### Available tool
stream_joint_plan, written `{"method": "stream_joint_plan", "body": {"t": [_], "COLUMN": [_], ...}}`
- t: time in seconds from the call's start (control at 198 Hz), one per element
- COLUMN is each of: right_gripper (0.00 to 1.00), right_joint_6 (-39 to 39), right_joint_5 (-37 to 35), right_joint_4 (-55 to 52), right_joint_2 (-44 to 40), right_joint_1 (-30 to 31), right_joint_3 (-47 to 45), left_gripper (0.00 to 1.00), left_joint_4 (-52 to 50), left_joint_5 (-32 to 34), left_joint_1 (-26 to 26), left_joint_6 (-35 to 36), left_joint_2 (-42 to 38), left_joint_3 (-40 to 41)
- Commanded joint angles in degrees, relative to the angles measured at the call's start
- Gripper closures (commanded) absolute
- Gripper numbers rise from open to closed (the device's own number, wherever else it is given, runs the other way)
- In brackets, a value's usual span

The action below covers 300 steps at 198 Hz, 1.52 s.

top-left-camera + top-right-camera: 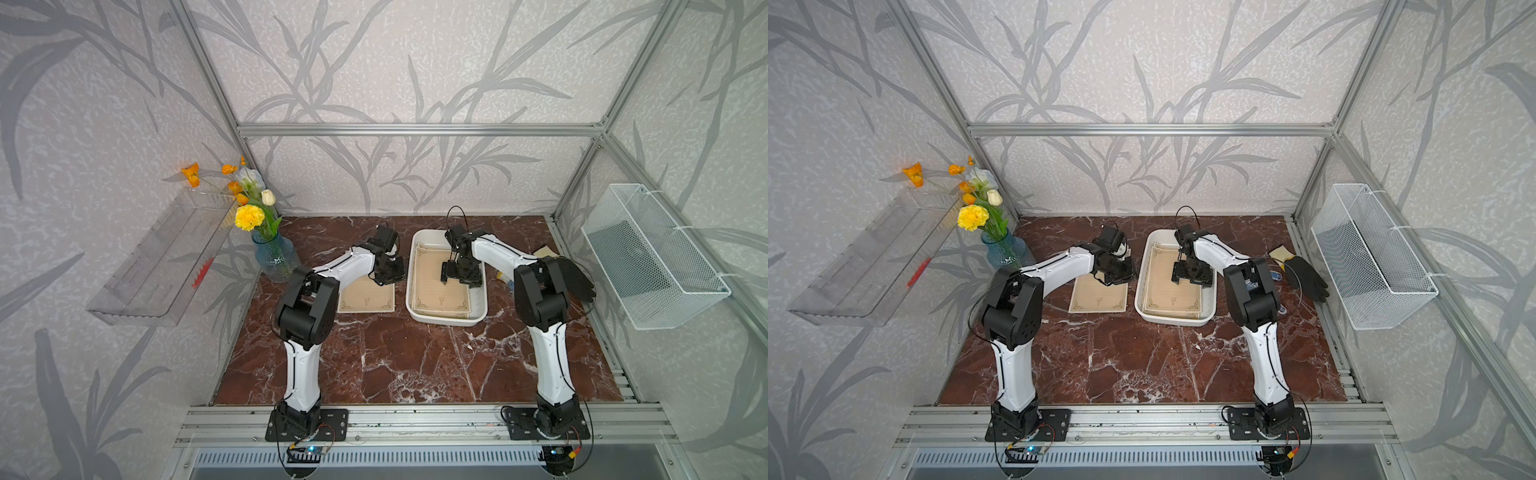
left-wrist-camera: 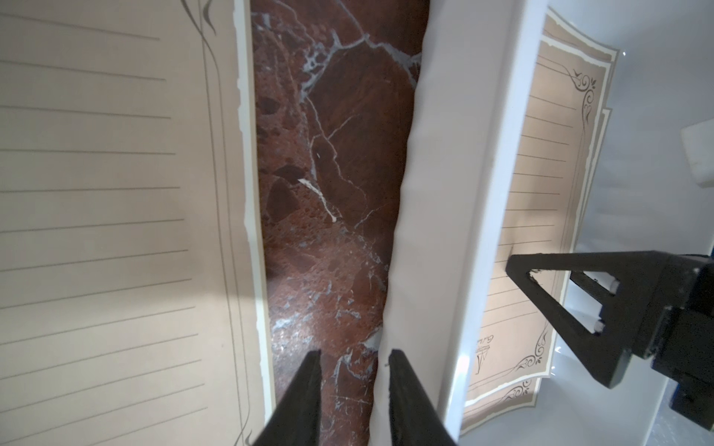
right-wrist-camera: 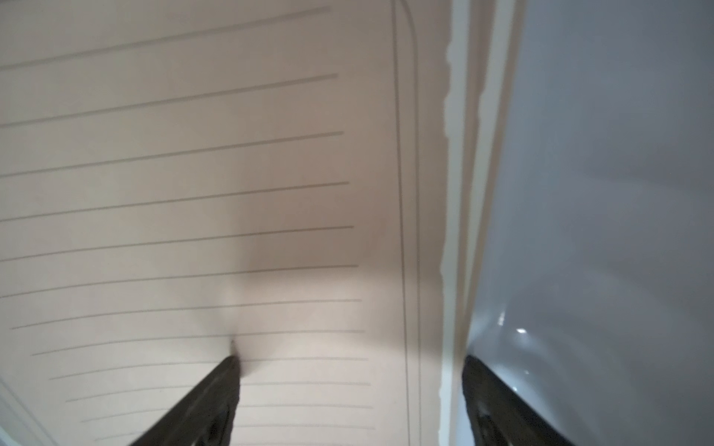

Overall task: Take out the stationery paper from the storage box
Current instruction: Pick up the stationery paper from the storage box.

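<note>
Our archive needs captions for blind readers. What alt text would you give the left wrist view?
The left gripper, jaws slightly apart and empty, is over red marble table between a loose stationery sheet and the white storage box. Inside the box, the right gripper presses a fingertip onto the stacked sheets.

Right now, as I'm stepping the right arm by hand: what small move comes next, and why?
Probably ease the right gripper closed. One finger presses on the top sheet of stationery paper, dimpling it; the other sits past the sheet's edge, over the floor of the storage box. Closing should buckle that edge into a pinch.
</note>
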<state>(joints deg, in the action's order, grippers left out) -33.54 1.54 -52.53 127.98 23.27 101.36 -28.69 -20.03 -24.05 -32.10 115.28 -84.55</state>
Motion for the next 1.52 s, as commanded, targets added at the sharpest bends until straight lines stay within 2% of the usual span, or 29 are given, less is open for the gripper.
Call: {"method": "stream_joint_plan", "body": {"t": [0.0, 0.273, 0.652, 1.37, 1.511], "right_gripper": [0.14, 0.15, 0.06, 0.08, 0.05], "right_joint_6": [-1.04, -1.47, -1.96, -2.49, -2.45], "right_joint_5": [1.62, 1.96, 2.68, 4.70, 2.36], "right_joint_4": [0.24, -0.10, -0.40, 0.32, -0.56], "right_joint_2": [-2.37, -4.19, -4.68, -7.51, -6.41], "right_joint_1": [0.11, 0.11, 0.09, 0.11, -0.04], "right_joint_3": [-1.03, -1.60, -2.45, -4.36, -4.45], "left_gripper": [0.69, 0.70, 0.70, 0.69, 0.69], "left_joint_4": [-0.19, -0.27, 0.13, 0.22, 0.29], "left_joint_5": [0.21, 0.19, 0.09, -0.16, -0.08], "left_joint_1": [-0.29, -0.24, -0.28, -0.37, -0.36], "left_joint_6": [-0.03, 0.00, -0.31, -0.48, -0.52], "left_joint_2": [0.00, -0.39, -0.67, -0.94, -1.02], "left_joint_3": [-0.07, 0.09, 0.37, 0.44, 0.79]}}
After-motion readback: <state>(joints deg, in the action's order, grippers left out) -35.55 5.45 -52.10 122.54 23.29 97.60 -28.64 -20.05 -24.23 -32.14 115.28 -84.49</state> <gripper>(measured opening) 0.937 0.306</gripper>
